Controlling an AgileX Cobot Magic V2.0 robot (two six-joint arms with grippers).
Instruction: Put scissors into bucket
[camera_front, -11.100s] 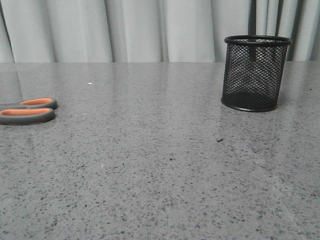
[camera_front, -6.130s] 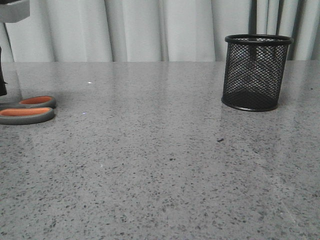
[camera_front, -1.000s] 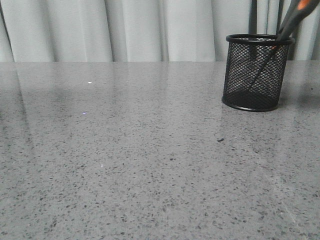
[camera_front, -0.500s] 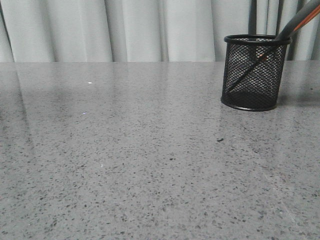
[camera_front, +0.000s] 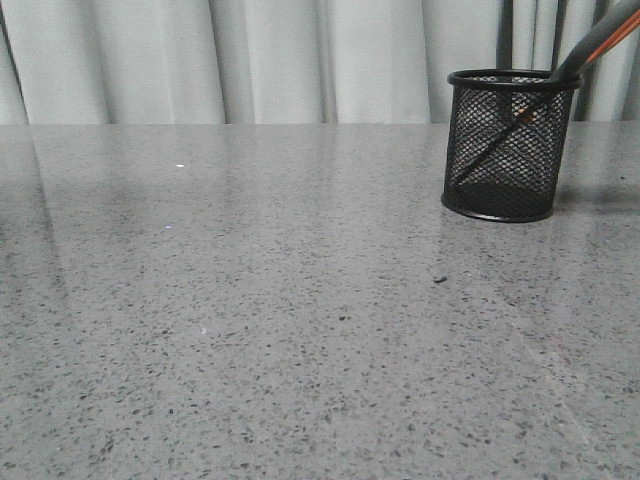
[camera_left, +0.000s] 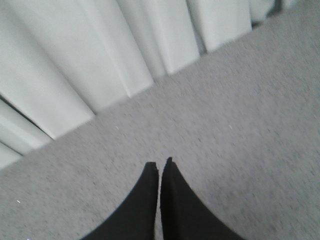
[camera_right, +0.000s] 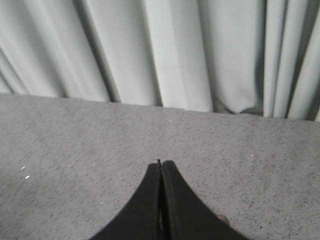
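The bucket (camera_front: 512, 145) is a black wire-mesh cup standing at the back right of the table. The scissors (camera_front: 590, 52) stand in it, blades down inside the mesh, leaning right, with the grey and orange handles sticking out over the rim toward the upper right. Neither gripper shows in the front view. In the left wrist view my left gripper (camera_left: 160, 162) has its black fingers together over bare table, holding nothing. In the right wrist view my right gripper (camera_right: 161, 162) is also shut and empty over the table.
The grey speckled table (camera_front: 300, 300) runs back to pale pleated curtains (camera_front: 270, 60). A small orange and grey bit (camera_right: 223, 218) shows beside the right gripper's fingers in the right wrist view.
The scissors lay at the table's left edge earlier. A second ago they stood steeper in the bucket; they have since tipped to lean right and have not moved in the last half second.
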